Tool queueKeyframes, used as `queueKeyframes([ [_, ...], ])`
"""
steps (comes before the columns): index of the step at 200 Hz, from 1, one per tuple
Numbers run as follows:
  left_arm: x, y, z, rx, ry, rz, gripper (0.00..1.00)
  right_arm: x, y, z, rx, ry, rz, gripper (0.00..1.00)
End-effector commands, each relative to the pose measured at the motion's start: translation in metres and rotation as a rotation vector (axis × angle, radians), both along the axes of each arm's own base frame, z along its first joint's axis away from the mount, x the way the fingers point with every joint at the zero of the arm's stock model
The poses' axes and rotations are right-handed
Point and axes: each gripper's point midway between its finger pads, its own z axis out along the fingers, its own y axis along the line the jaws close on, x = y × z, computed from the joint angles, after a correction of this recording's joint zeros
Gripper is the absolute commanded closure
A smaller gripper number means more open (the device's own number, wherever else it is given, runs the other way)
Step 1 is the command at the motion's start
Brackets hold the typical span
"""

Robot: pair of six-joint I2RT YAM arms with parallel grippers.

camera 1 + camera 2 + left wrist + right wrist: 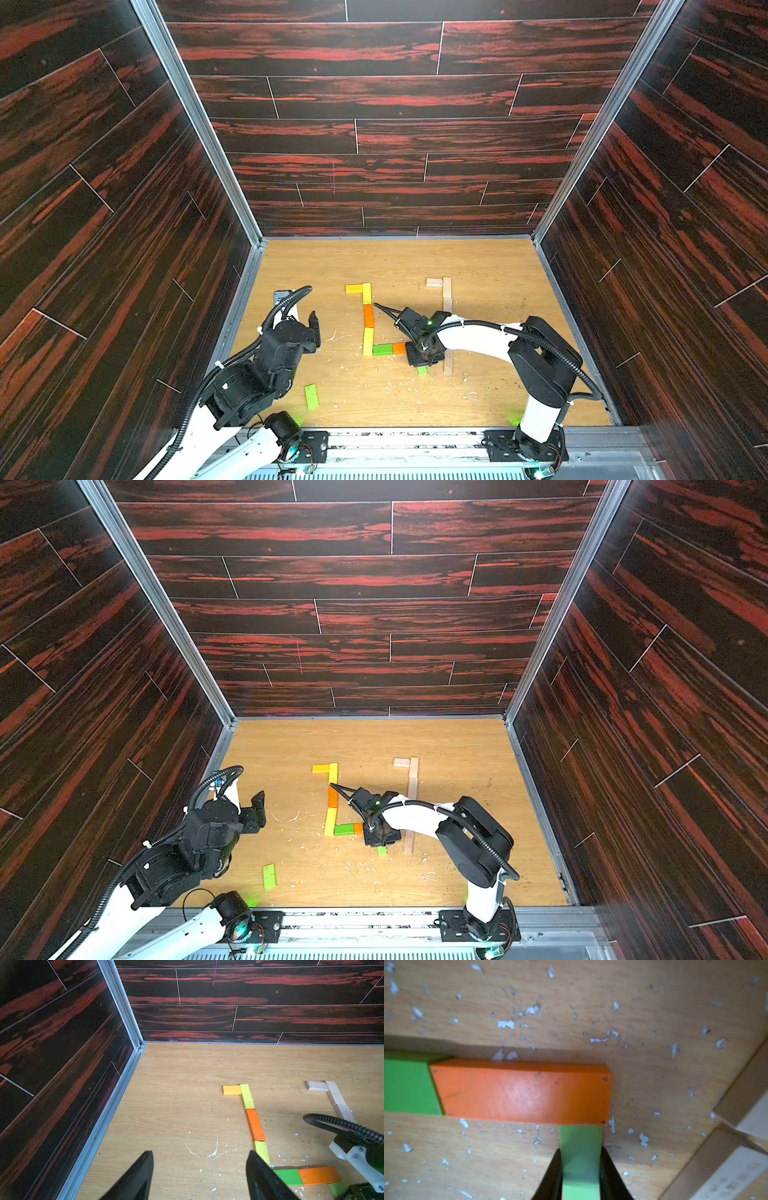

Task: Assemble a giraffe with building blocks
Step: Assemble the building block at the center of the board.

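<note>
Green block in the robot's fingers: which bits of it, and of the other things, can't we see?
- Green block: right wrist view, one end is cut off by the picture edge; in both top views the right arm covers all but one tip.
- Pale blocks: top views, the row's middle is hidden behind the right arm.
- Left fingers: left wrist view, only the tips show; the edge cuts off the rest.

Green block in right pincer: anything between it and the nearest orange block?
Nothing visible. The green block, clamped in the right pincer, appears to butt against the long side of that orange block, near its end.
</note>
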Motion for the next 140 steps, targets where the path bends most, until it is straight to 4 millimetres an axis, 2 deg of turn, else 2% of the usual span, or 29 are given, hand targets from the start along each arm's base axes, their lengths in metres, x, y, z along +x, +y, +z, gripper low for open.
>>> queueKeyframes([
  [1,-0.001,0.005,0.002,0.007,-0.008,0.019,0.27,0.001,-0.008,-0.003,-0.038,0.004,-0.008,0.72],
  [98,-0.002,0.007,0.001,0.014,-0.007,0.022,0.27,0.006,-0.004,0.006,-0.022,-0.013,-0.003,0.59],
  [113,-0.002,0.008,0.001,0.015,-0.008,0.024,0.27,0.007,-0.003,0.015,-0.007,-0.03,-0.001,0.56],
  [140,-0.003,0.013,-0.001,0.03,0.001,0.053,0.26,0.008,0.001,0.045,0.051,-0.093,0.013,0.48],
])
